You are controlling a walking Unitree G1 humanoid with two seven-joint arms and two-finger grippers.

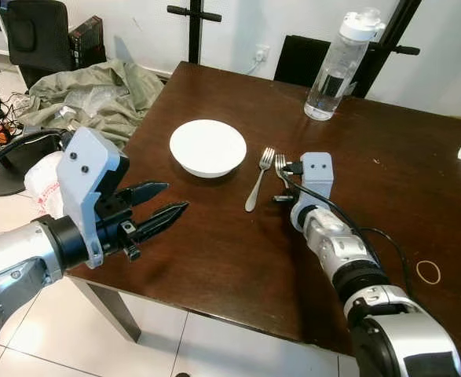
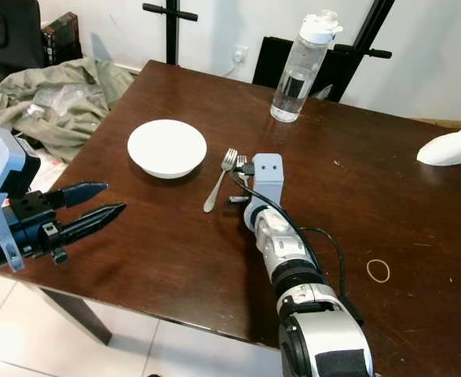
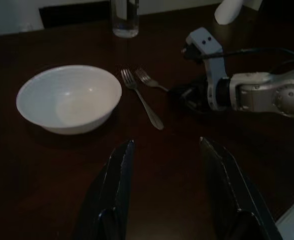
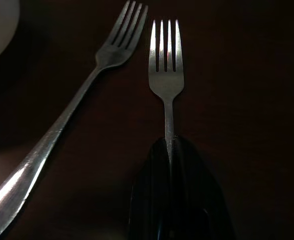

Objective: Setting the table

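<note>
My right gripper (image 4: 171, 150), arm stretched low over the table (image 1: 214, 259), pinches a fork (image 4: 166, 75) handle; my left gripper (image 3: 169, 170) hovers, jaws parted.

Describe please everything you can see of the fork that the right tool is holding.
The held fork looks like shiny silver metal, with four tines and a slim handle. The right tool is shut on its handle, tines pointing away from the wrist. It sits low over the dark wooden table, right of the white bowl, beside a second fork lying loose. Whether it touches the table is unclear.

Two forks (image 1: 258, 180) lie right of the bowl (image 1: 208, 147).
</note>
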